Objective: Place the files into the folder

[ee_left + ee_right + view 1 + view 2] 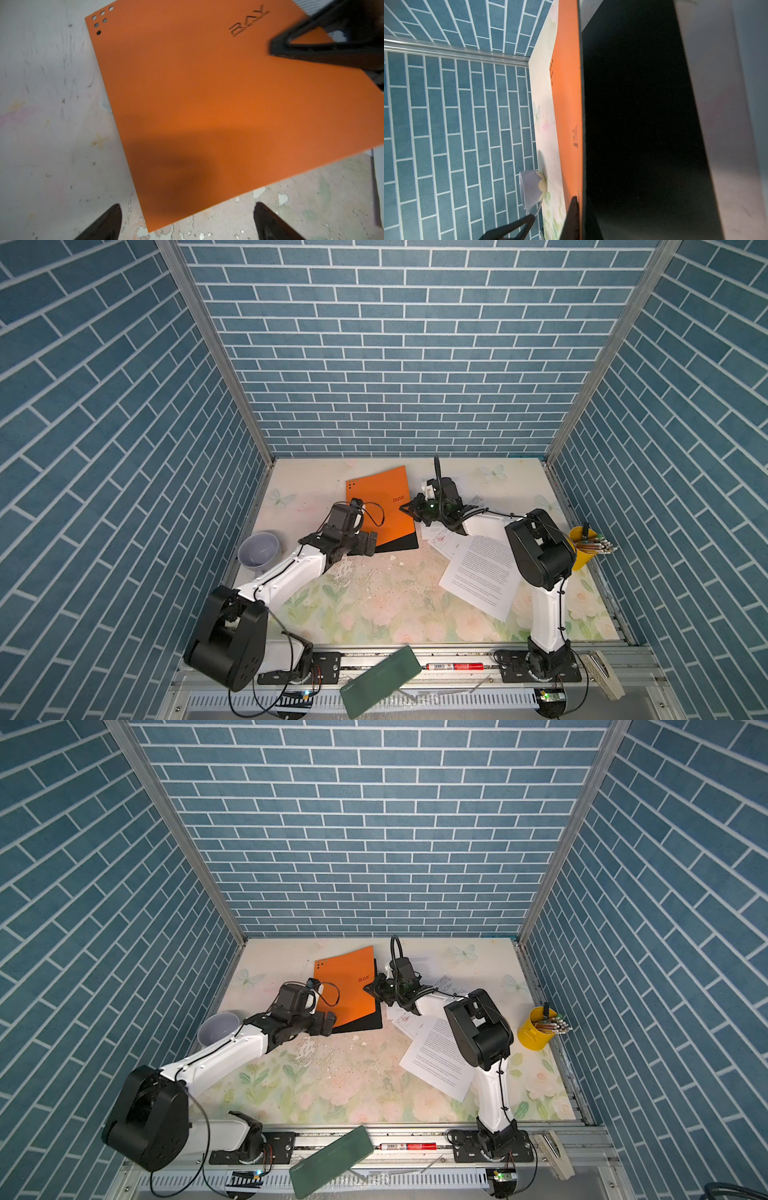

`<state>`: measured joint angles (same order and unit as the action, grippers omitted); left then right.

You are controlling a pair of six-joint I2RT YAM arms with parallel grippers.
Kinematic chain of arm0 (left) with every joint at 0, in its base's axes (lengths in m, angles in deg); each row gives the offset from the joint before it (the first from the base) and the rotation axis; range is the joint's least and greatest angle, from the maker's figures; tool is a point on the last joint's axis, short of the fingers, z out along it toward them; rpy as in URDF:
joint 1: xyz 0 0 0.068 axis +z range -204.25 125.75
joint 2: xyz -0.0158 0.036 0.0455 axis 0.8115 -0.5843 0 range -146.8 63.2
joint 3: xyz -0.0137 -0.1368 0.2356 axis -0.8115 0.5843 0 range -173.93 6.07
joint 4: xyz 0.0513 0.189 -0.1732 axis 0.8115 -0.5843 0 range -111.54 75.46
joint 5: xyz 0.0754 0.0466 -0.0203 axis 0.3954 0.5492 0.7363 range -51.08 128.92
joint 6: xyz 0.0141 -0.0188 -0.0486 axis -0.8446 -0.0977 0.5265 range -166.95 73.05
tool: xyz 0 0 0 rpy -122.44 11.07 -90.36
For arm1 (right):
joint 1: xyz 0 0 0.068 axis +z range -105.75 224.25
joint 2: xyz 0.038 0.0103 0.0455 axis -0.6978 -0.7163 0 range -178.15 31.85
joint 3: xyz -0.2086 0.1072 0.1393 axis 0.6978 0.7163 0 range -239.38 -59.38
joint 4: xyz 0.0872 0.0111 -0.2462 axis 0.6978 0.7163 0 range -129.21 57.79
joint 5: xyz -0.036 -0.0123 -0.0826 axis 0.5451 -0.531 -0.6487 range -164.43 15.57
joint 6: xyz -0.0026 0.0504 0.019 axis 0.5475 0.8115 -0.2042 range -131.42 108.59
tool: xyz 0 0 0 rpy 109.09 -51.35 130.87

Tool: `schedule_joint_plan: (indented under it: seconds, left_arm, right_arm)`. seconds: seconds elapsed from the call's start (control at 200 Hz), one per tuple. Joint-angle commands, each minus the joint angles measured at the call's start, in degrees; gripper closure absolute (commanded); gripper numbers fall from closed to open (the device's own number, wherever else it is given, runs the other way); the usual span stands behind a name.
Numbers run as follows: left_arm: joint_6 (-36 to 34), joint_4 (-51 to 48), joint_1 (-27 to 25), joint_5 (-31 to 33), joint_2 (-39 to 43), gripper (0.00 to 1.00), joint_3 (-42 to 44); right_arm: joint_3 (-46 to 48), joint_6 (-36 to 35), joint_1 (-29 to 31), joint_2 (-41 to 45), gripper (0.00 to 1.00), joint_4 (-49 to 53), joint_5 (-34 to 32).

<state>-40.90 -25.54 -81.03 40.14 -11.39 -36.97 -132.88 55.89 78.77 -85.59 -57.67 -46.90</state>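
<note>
**Folder**: orange cover with a small dark logo and a cluster of punched dots at 1 corner, black inside. It is lying at the back-centre of the tabletop. The right wrist view is showing the cover standing raised off the black panel along its free edge.

**Right hand**: closed, pinching the cover's free edge near the logo.

**Left hand**: spread fully, gripping nothing, hovering over the folder's near corner.

**Files**: white sheets lying loose and overlapping on the tabletop, right of the folder.
- 1 text sheet is lying nearest the front.
- 1 line-drawing sheet is lying just beside the folder.
- A 3rd sheet is partly hiding under the right arm.
- None is sitting inside the folder.

**Step in hand, judged:** opening the folder. The next move is calling for the cover to swing fully over, probably with the left hand pinning the black panel, before any sheet is going in.
</note>
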Motion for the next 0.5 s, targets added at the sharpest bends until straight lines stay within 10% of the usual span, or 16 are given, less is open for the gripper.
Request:
schedule_joint_plan:
  seconds: [0.0,0.495]
  left_arm:
    - [-4.1,1.1,-4.2,8.2,2.0,0.00,2.2]
    - [-10.3,1.8,-17.9,15.3,0.6,0.00,3.6]
  right_arm:
    - [-2.3,3.1,-0.7,0.1,1.00,0.8,-0.9]
    - [-0.5,9.9,-0.9,1.6,1.00,-4.3,-1.5]
